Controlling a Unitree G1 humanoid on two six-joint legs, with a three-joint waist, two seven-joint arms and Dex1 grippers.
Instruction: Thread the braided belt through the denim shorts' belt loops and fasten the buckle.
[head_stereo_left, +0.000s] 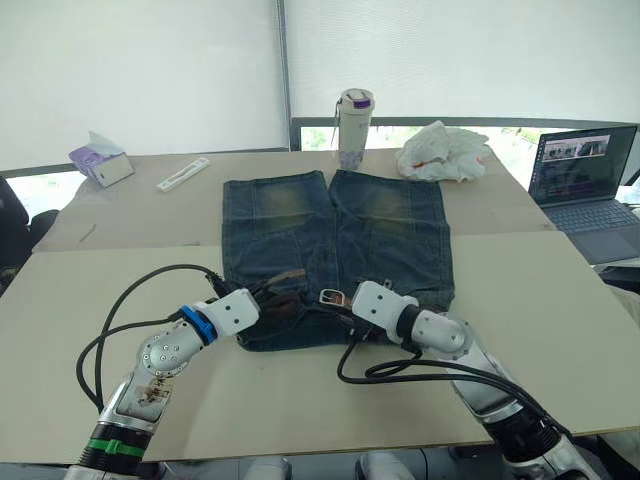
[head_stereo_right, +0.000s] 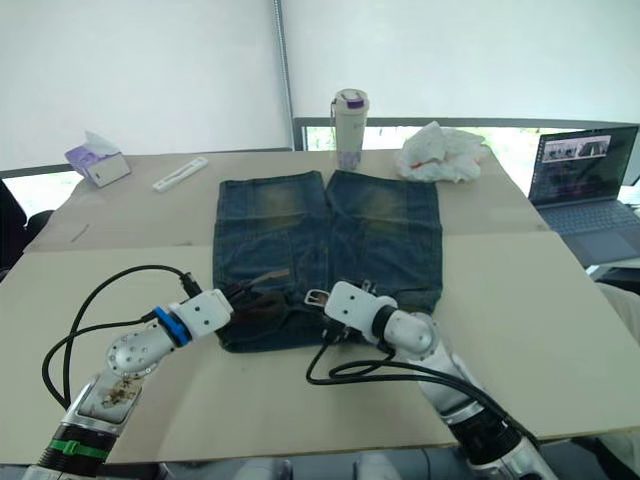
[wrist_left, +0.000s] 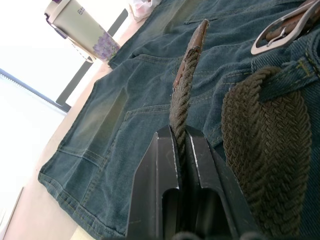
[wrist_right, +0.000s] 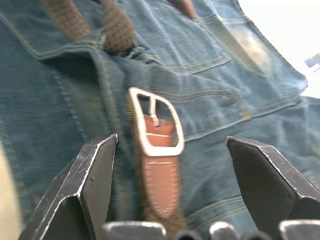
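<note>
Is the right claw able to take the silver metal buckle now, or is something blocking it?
Probably yes. The right claw is open, and the silver metal buckle lies flat on the blue denim shorts between its fingers, with nothing covering it.

Table bare beside denim shorts; bottle, bag crowd far edge.

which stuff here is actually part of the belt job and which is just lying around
Job: braided belt, buckle, denim shorts, left gripper pinching the belt's tip, right gripper open at the buckle.

Lying about: tumbler, tissue box, white bag, laptop.
</note>
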